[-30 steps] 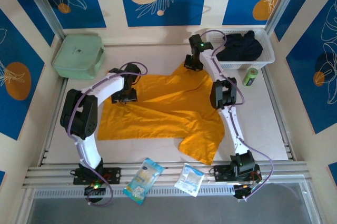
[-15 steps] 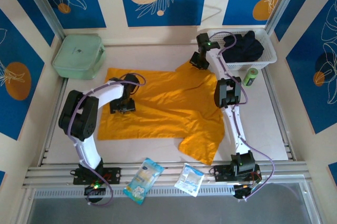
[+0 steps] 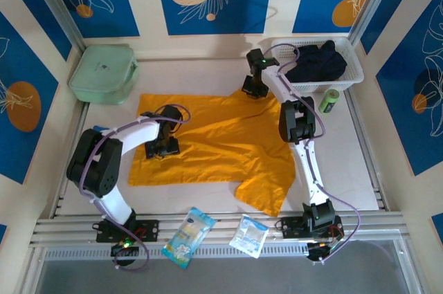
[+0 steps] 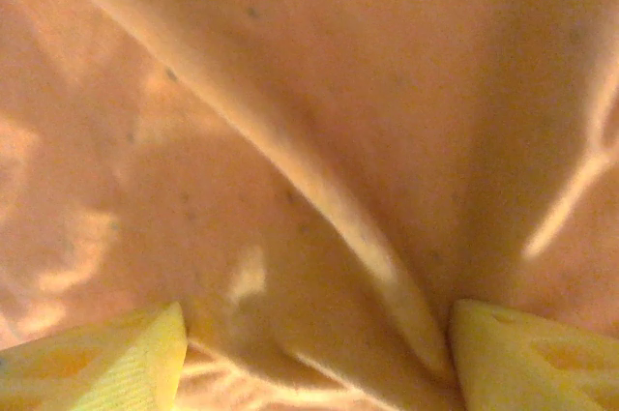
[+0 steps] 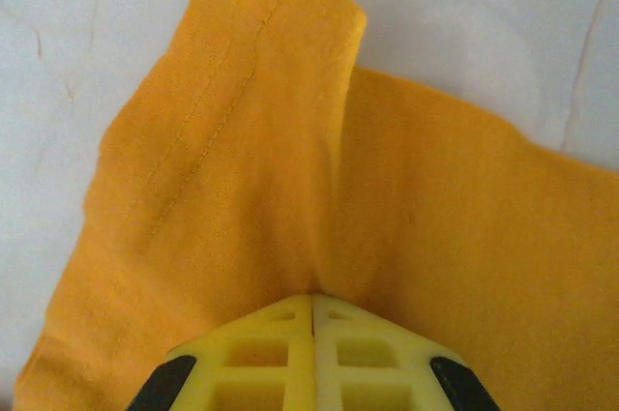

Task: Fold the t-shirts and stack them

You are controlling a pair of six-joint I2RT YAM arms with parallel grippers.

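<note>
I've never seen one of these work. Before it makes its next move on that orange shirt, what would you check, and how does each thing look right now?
1. Right gripper shut on the orange t-shirt's hemmed far corner: ok.
2. Left gripper open, a cloth ridge between its fingers: ok.
3. Those fingers actually touching cloth: cannot tell.
4. Shirt lying flat: not ok, creased across the middle.
5. Green cylinder apart from the shirt: ok.

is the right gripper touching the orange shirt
Touching. The right wrist view shows the right gripper shut on a gathered fold of the orange t-shirt.
</note>
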